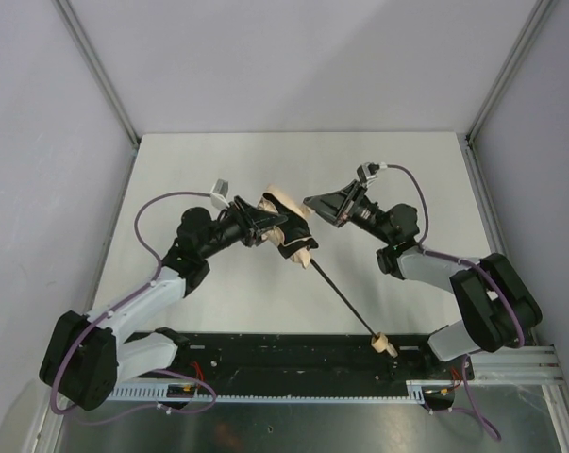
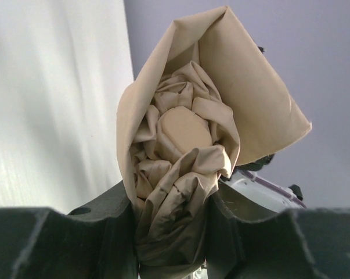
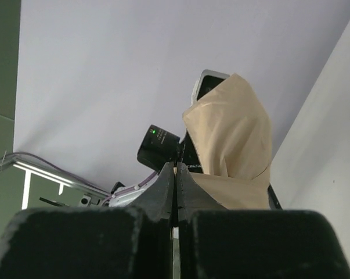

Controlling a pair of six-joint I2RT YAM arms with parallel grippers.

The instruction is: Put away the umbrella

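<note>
Above the table's (image 1: 218,302) middle, my left gripper (image 1: 258,225) is clamped on the umbrella's (image 1: 286,206) bunched canopy. Its shaft (image 1: 345,300) slants back toward my right base, knob handle (image 1: 385,343) by the rail (image 1: 284,351). My right gripper (image 1: 314,205) sits just beside the canopy, jaws pressed together; any cloth between them, I cannot tell.

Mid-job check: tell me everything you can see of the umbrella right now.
The umbrella has a tan fabric canopy, collapsed and bunched, clamped in the left tool. Its thin black shaft runs extended diagonally toward the near edge, ending in a small pale knob handle by the black base rail.
</note>
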